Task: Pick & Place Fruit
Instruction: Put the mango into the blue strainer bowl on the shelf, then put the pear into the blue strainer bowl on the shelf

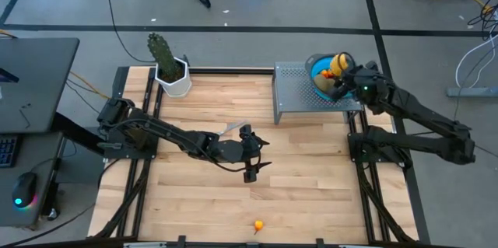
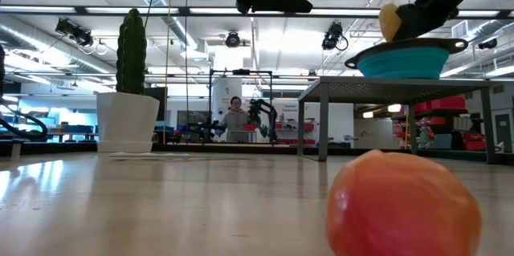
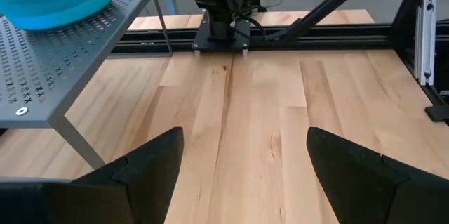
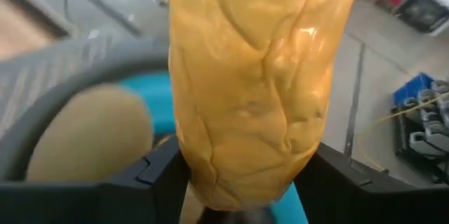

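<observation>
Overhead arrangement: a wooden table [image 1: 202, 201] with a grey perforated metal stand [image 1: 292, 96] at its far right corner and a green cactus in a white pot [image 1: 170, 65] at its far left corner.

Right arm. The right gripper [image 1: 340, 77] is poised over a blue bowl [image 1: 319, 73] that sits on the stand. Its fingers are clamped on the yellow oblong fruit [image 4: 256, 83] — the right wrist view shows the wrinkled yellow piece filling the gap between the two dark fingers, with the bowl's blue wall and grey rim beneath it. A second, olive-tan rounded piece [image 4: 91, 133] lies inside the bowl, beside the held fruit. From table height, the yellow piece sits just above the bowl's rim; whether it touches the bowl cannot be told.

Left arm. The left gripper [image 1: 250, 155] reaches out over the middle of the table, held above the boards. Its fingers [image 3: 147, 168] stand wide apart with only bare wood between them — nothing is gripped. A knife [image 1: 233, 129] with a pale blade lies on the table just beside the left arm's forearm.

Remaining fruit. One small orange fruit [image 1: 257, 225] lies on the table near the front edge, well apart from both grippers; it looms large and blurred in the foreground of the low view.

Background. A person [image 2: 235, 115] is seated in the room beyond the table.
</observation>
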